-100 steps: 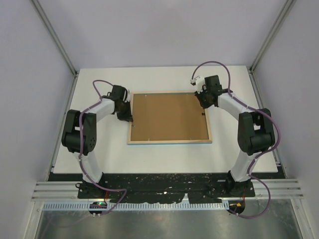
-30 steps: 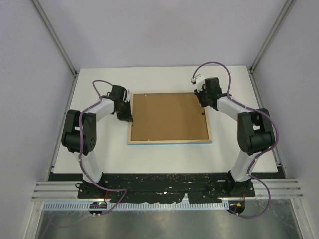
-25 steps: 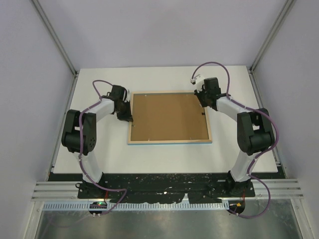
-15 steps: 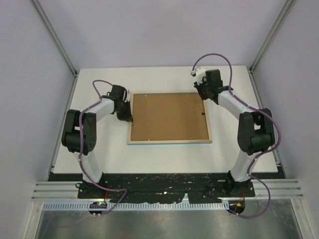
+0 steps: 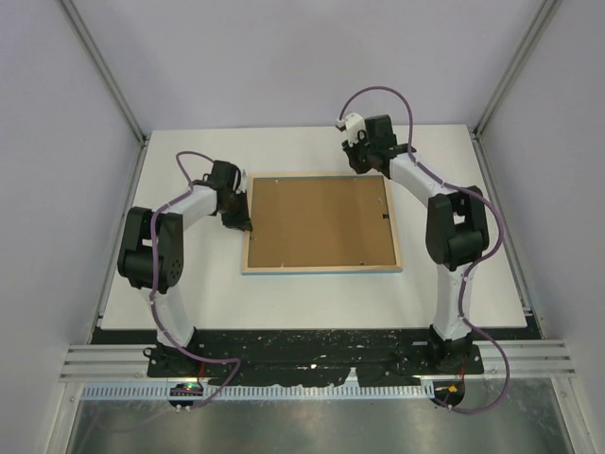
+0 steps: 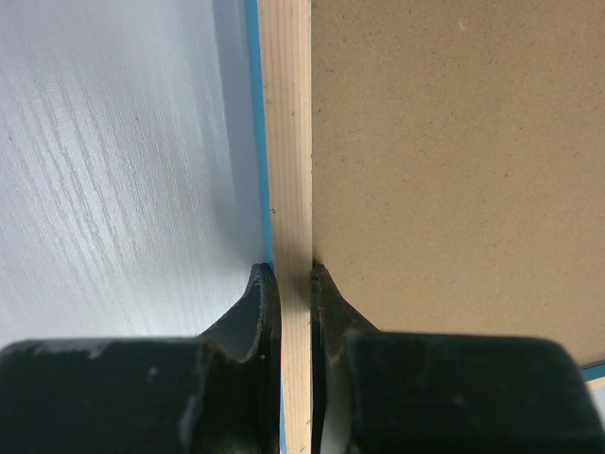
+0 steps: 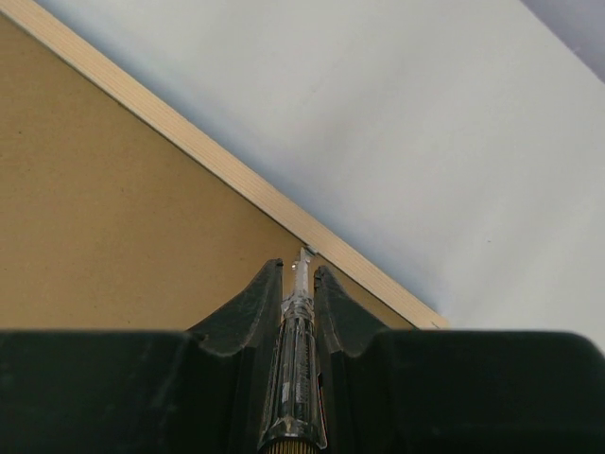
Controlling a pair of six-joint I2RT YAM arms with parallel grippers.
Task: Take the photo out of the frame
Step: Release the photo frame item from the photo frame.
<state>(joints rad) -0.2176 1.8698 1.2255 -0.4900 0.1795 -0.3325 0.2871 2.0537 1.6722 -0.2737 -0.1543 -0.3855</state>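
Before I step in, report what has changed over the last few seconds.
The right gripper swung away from the far-right corner of the frame, leftwards along its far rail. It is shut on a slim tool whose tip hovers above that rail. The left gripper stayed clamped on the left rail. The frame and backing board lie where they were.

The frame (image 5: 319, 270) lies face down, so its front and whatever sits under the backing board (image 5: 319, 219) are hidden. Seen from above, the fingertips of the right gripper (image 7: 298, 272) at the frame's 1 o'clock edge cannot be made out. The thin rod (image 7: 300, 312) it pinches is cut off at 6 o'clock of the wrist view, its kind unclear.
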